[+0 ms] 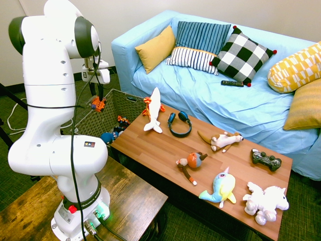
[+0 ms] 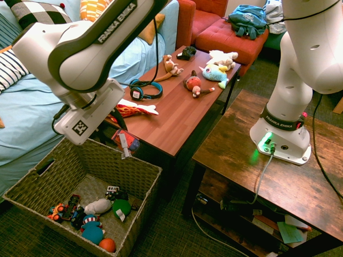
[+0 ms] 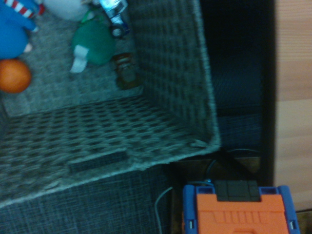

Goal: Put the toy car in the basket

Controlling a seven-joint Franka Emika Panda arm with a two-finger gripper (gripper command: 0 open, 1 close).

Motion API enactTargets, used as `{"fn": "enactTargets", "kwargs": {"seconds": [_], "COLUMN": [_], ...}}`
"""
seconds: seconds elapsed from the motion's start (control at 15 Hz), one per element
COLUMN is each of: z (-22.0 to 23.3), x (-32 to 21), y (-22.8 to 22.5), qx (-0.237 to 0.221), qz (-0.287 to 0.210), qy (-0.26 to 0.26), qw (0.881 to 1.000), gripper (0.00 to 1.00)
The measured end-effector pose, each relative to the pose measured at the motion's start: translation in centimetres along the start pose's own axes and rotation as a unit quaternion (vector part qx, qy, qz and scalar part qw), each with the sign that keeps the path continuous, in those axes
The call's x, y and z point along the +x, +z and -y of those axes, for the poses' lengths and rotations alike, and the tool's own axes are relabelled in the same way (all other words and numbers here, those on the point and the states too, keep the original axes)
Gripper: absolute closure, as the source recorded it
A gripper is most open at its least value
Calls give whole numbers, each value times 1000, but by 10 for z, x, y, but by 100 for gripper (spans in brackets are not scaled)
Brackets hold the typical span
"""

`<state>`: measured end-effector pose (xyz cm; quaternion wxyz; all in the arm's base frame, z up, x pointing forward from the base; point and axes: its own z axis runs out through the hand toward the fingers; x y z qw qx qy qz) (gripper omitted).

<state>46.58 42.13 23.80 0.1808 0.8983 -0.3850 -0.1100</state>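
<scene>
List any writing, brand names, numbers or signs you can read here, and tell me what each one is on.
"FRANKA EMIKA": on the robot arm's dark upper section.
"FRANKA EMIKA": on the dark band round its base.
Too small to read: the white tag on the green toy.

Exteriors bright, mostly sharp; pale sheen on the brown wood coffee tabletop [image 2: 161, 128]. Wrist view dim, soft; grey-brown woven basket [image 3: 170, 63] blurry, dark shadow beside it.
</scene>
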Motion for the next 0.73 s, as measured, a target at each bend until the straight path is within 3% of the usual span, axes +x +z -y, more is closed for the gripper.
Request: {"fn": "enactTargets", "kwargs": {"seconds": [0.2, 0.47, 0.6, 0.73], "z": [42, 66, 57, 30], "x": [7, 15, 75, 160], "y": [-11, -69, -116, -131], "qx": [-4, 29, 86, 152], "qz": [16, 17, 33, 75], "qy": [-13, -8, 26, 61], "qw": [1000, 999, 995, 984], "gripper": [0, 0, 0, 0]}}
